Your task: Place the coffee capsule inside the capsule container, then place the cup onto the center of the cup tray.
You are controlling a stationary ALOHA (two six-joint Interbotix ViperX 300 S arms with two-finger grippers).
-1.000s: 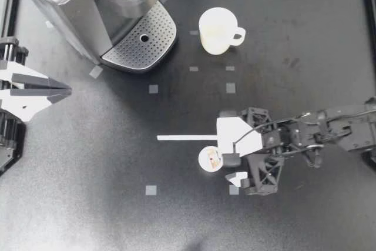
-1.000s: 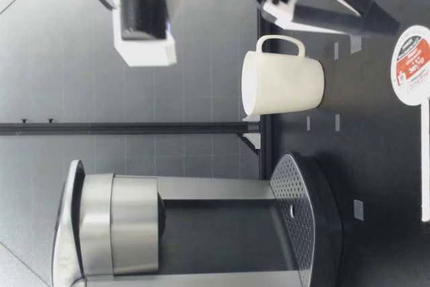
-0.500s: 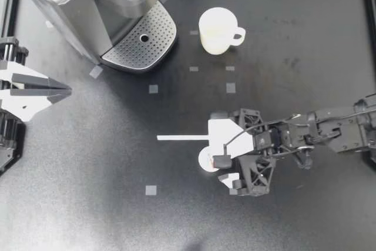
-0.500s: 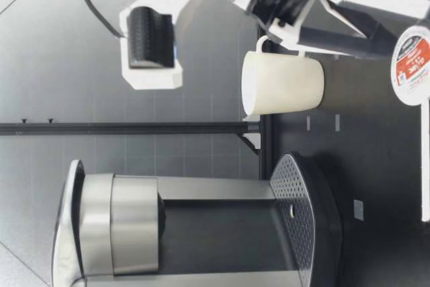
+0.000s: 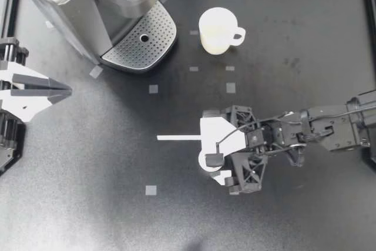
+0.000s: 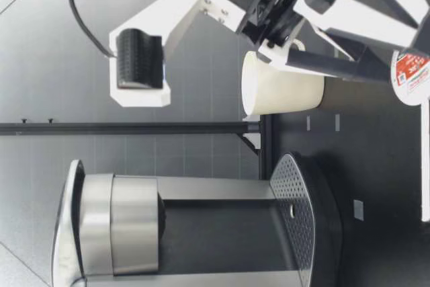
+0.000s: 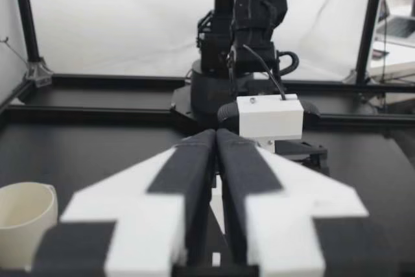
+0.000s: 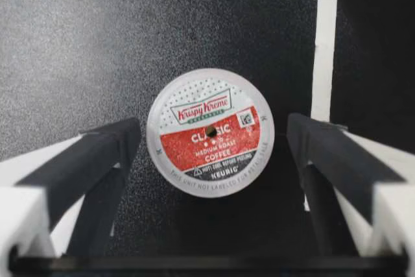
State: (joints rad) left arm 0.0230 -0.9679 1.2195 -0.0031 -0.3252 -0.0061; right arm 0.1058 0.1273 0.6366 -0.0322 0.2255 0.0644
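So the big matte black table (image 5: 88, 192) takes up pretty much everything. On its far left corner sits the bulky silver-and-black coffee machine (image 5: 88, 4), and its rounded perforated metal cup tray (image 5: 144, 39) sticks out toward the middle of the table with nothing on it.

Next biggest is my right arm, reaching in from the side. My right gripper (image 5: 211, 154) hangs low over the table near the middle. From the right wrist view its two dark fingers (image 8: 97, 154) are spread wide, one on each side of the capsule, with a clear gap on both sides, so no contact.

My left gripper (image 5: 66, 91) is parked off at the left edge, well apart from everything. Its fingers (image 7: 188, 167) are slightly open with nothing between them.

The cream ceramic cup with a loop handle (image 5: 216, 30) stands upright on the table just beside the cup tray, not on it, handle pointing away from the machine.

A long thin strip of white tape (image 5: 176, 138) lies flat on the table and runs up to my right gripper.

The small round coffee capsule with a red-and-white foil lid (image 8: 210, 132) sits on the table lid up, between the open fingers and just beside that strip. From above only a sliver of it shows (image 5: 204, 160).

A few little grey tape squares (image 5: 153, 89) are dotted around.
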